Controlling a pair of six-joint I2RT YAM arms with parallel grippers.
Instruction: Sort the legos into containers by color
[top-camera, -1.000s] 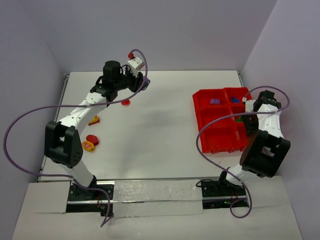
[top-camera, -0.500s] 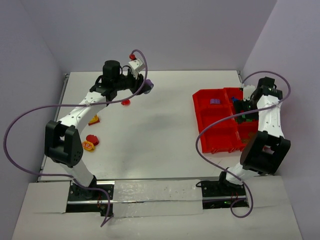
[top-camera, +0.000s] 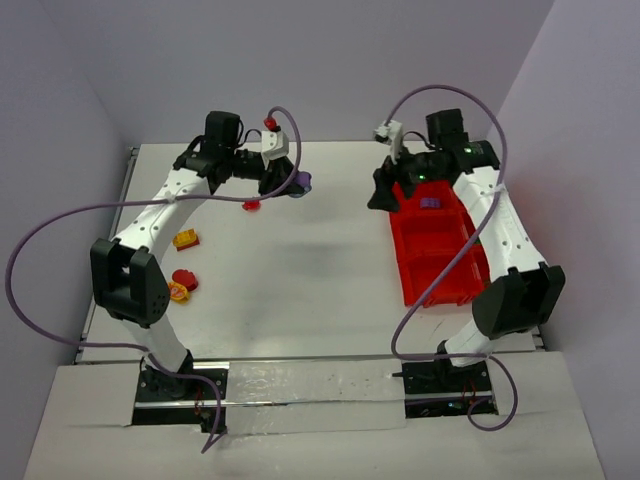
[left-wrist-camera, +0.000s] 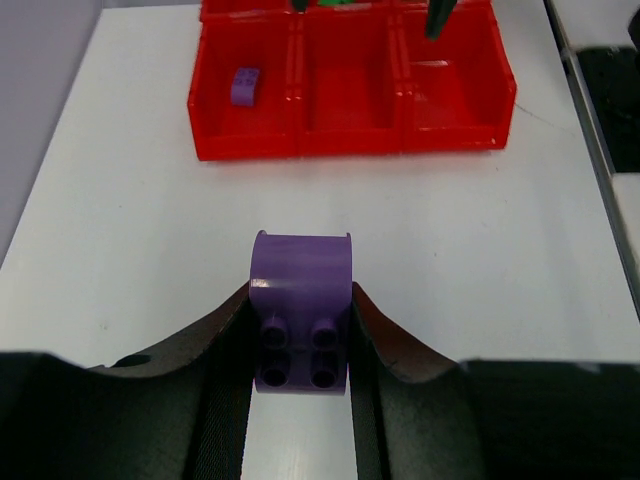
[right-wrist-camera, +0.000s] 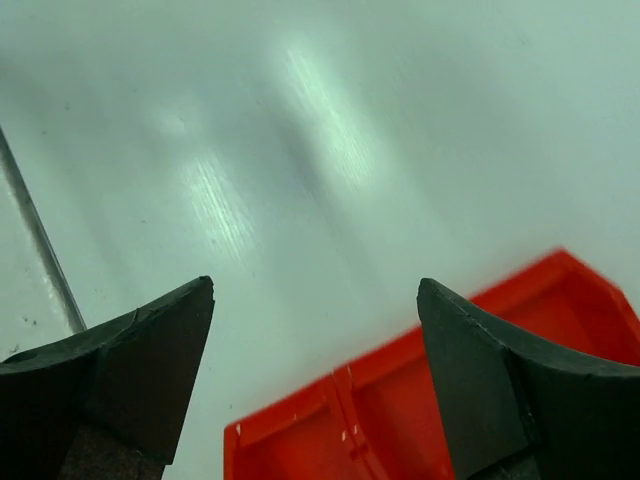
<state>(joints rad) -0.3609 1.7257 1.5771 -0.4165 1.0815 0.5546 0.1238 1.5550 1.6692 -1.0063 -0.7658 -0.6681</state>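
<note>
Noted left gripper (left-wrist-camera: 300, 305) pinching a purple brick (left-wrist-camera: 300, 270), studs facing camera, above the table (left-wrist-camera: 500, 250), well apart from tray (left-wrist-camera: 350, 140). Saw another purple piece (left-wrist-camera: 245, 86) in an end compartment. Found right gripper (right-wrist-camera: 315, 290) spread wide, empty, above tray's corner. Spotted loose bricks (top-camera: 185, 240), red and yellow, near left arm.

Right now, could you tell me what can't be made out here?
- Top view: the right arm covers the tray's right-hand compartments.
- Left wrist view: the top edge cuts off the tray's far row.
- Top view: the loose legos, too small for shape.
</note>
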